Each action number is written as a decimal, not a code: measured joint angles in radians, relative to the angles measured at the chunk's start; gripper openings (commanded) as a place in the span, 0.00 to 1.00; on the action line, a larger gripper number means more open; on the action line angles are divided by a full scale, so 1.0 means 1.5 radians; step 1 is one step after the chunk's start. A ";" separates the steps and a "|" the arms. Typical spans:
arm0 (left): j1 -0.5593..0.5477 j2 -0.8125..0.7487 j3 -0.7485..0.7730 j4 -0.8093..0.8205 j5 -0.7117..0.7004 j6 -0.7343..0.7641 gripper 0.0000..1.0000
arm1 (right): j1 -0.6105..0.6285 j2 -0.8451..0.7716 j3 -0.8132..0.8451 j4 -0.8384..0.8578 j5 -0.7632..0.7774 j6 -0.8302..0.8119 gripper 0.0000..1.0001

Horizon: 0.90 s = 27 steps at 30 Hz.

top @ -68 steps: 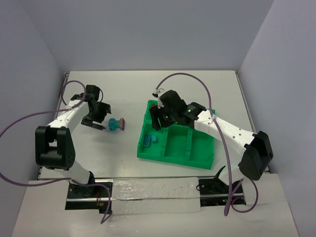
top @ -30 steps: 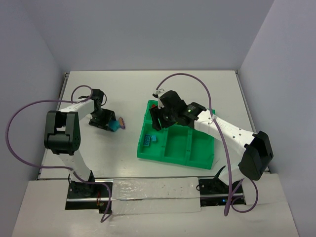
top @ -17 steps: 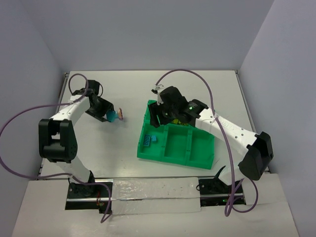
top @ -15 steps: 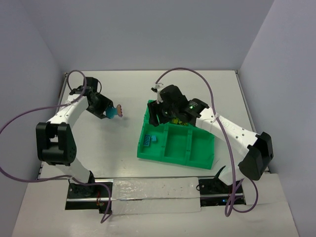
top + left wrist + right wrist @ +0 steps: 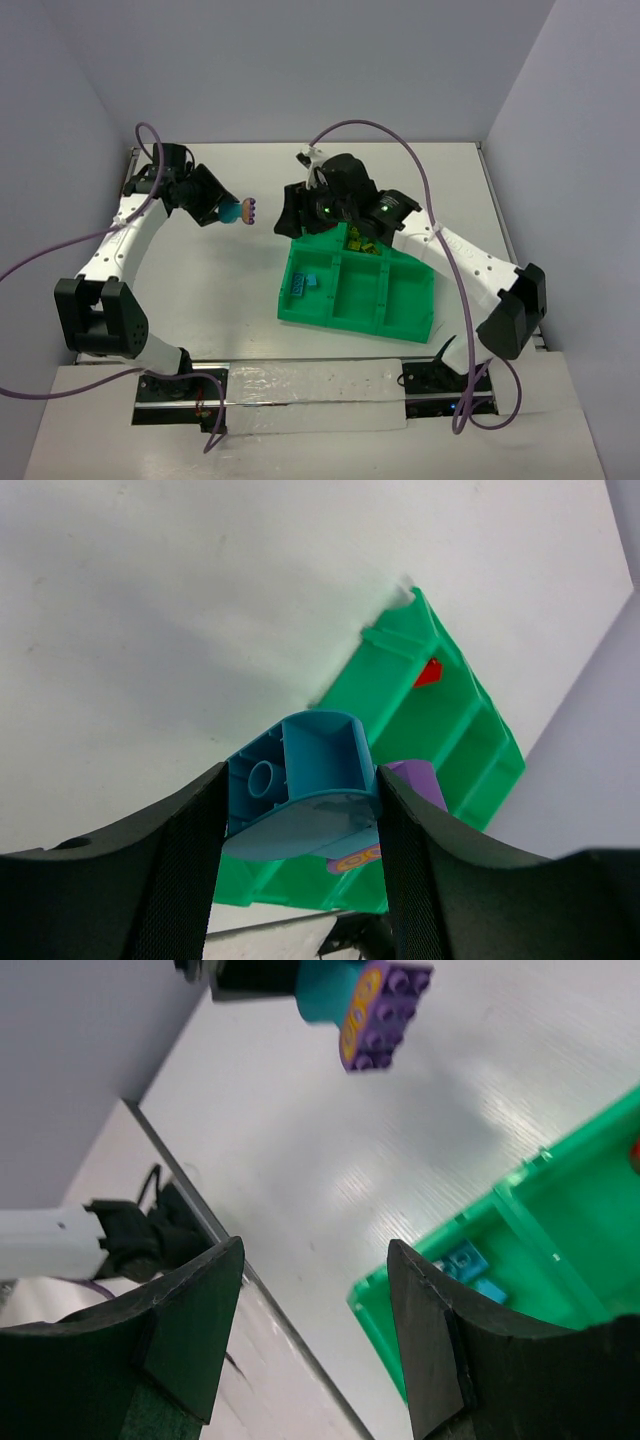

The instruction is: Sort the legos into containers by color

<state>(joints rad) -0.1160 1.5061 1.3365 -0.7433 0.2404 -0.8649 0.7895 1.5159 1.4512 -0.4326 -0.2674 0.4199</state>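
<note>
As the tray sat to its right, the left gripper held a cyan brick aloft, clamped by its sides, the purple brick on its end facing the right gripper. That gripper hung part-open and empty, near the purple brick.

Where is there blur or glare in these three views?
Top view: even light, soft shadows, nothing blurred. Left wrist view: the fingers are out of focus, the blue brick between them sharp. Right wrist view: glare streaks on the table beside the green tray.
</note>
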 measured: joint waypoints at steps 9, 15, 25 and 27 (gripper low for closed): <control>-0.005 -0.026 0.003 -0.001 0.050 0.011 0.00 | 0.001 0.121 0.044 0.087 -0.020 0.060 0.72; -0.005 -0.046 0.007 -0.001 0.062 0.014 0.00 | 0.002 0.159 0.077 0.111 -0.019 0.084 0.79; -0.005 -0.077 0.007 -0.001 0.075 0.016 0.00 | 0.003 0.216 0.127 0.129 -0.017 0.099 0.75; -0.005 -0.084 0.007 -0.001 0.076 0.017 0.00 | 0.003 0.228 0.138 0.128 -0.022 0.099 0.73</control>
<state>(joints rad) -0.1242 1.3806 1.3472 -0.7444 0.3539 -0.8393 0.7944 1.8575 1.6588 -0.2401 -0.3003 0.5689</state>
